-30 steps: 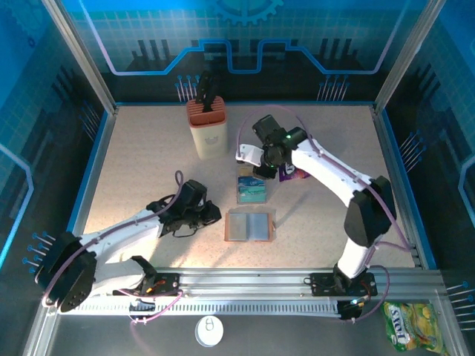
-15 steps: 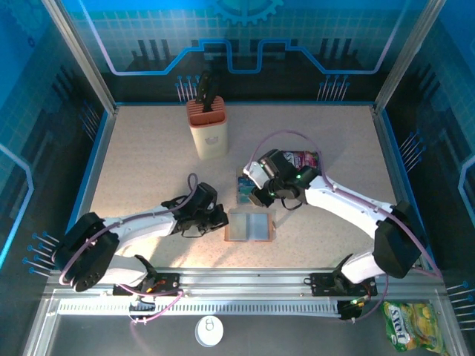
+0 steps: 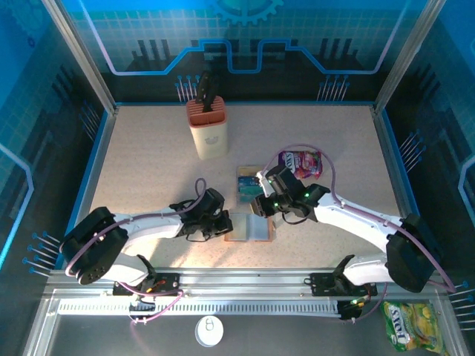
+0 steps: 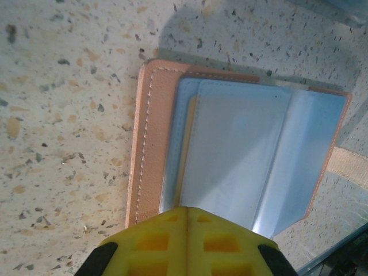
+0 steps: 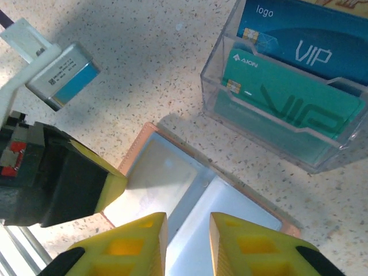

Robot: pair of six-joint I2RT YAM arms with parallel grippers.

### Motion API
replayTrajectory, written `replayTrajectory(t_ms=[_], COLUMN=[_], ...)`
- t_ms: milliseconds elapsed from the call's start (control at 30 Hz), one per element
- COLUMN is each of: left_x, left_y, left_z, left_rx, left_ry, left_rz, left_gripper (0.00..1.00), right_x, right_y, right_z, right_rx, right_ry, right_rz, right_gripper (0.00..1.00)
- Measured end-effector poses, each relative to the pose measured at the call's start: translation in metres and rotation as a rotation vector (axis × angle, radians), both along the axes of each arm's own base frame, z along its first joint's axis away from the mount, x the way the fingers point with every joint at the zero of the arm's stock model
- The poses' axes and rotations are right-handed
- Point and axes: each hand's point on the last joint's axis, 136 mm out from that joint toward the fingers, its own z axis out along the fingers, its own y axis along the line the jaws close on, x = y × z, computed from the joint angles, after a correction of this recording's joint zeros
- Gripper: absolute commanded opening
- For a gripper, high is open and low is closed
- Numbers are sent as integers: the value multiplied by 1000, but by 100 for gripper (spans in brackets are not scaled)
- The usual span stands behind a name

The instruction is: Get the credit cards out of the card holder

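Two arms were at the open card holder [image 3: 256, 231], flat on the table.
Left gripper [image 4: 187, 215] was fully closed, tips on the holder's left edge. Right gripper [image 5: 188, 225] hung over its middle, jaws slightly parted, gripping nothing. Beyond, credit cards [image 5: 290, 100] stood in a clear box [image 5: 221, 72].

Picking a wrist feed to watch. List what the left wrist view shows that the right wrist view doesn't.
Left wrist: the stitched leather margin of the card holder, a tan-orange card edge tucked in its pocket, and the left fingers pressed together. Right wrist: a clear box holding a teal card and a blue card, and the right fingers with a gap between them. Both: the open card holder on the speckled table.
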Motion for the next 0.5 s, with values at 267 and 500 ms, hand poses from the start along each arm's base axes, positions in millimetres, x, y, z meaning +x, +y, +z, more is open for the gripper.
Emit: replayTrajectory(t_ms=[267, 500], left_x=[-5, -6], left_y=[6, 6], left_z=[-7, -7], left_rx=[8, -2], left_ry=[18, 16], left_rz=[22, 29], left_gripper=[0, 0], right_x=[-13, -20], right_y=[15, 24], right_z=[-8, -18], right_rx=[54, 66], right_ry=[75, 127], right_rz=[-15, -11], right_gripper=[26, 30])
